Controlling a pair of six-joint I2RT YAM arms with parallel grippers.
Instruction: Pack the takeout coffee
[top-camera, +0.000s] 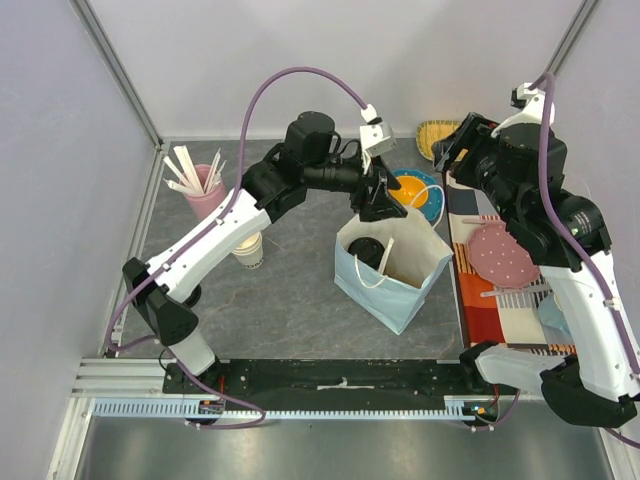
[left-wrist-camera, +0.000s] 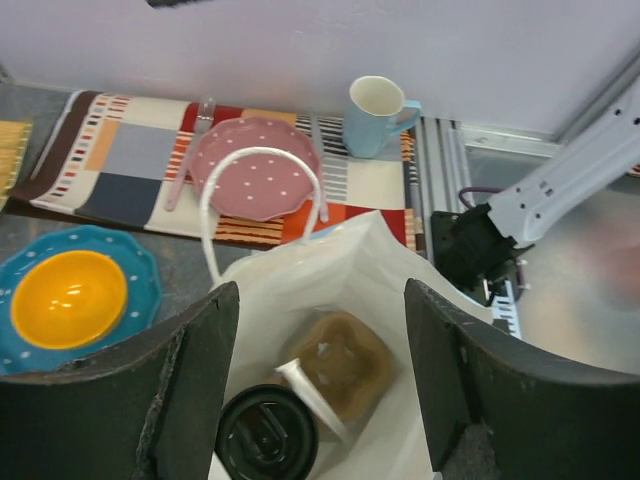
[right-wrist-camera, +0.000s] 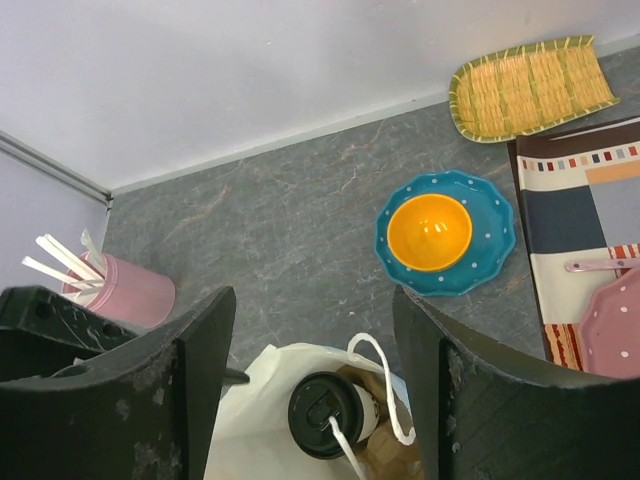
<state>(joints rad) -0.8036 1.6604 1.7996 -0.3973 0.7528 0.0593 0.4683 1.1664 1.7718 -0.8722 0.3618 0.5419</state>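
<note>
Standing upright, takeout coffee (black-lidded).

Black-lidded coffee cup inside white bag

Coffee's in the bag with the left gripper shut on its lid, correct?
Not quite. The left gripper is open above the bag, gripping nothing, as the left wrist view shows. The coffee does sit in the bag.

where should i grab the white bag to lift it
By the white cord handle, which arches upright above the open rim of the bag. Come from straight above and close across the top of the loop. The walls look thin, and the lidded coffee stands inside, so a side squeeze would likely crumple them.
</note>
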